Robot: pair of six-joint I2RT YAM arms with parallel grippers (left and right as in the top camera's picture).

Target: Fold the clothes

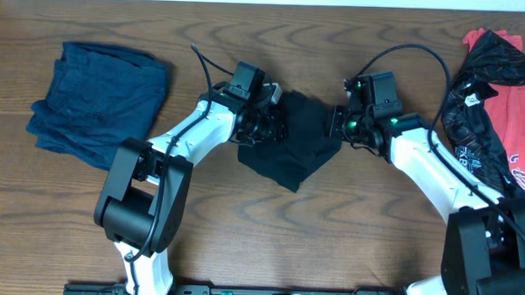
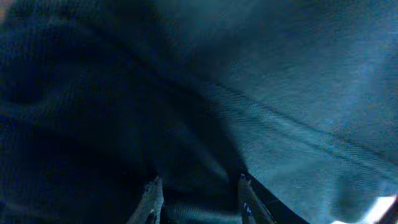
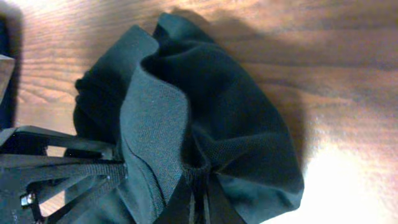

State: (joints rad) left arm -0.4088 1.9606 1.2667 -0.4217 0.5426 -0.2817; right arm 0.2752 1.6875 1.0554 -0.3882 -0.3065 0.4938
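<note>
Shirt [image 1: 299, 147] lies bunched at worktop [image 1: 249, 24] centre. Right gripper [image 3: 198, 188] clamps its edge. Left gripper [image 2: 199, 200] is not gripping.

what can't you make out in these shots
- Left wrist view: dark, blurred cloth fills the frame, so which part of the black shirt lies under the left gripper is unclear.
- Overhead: the shirt is bunched up, so its sleeves and any print are hidden in its own folds.
- Overhead: the red and patterned tops run off the right edge, partly behind the right arm.
</note>
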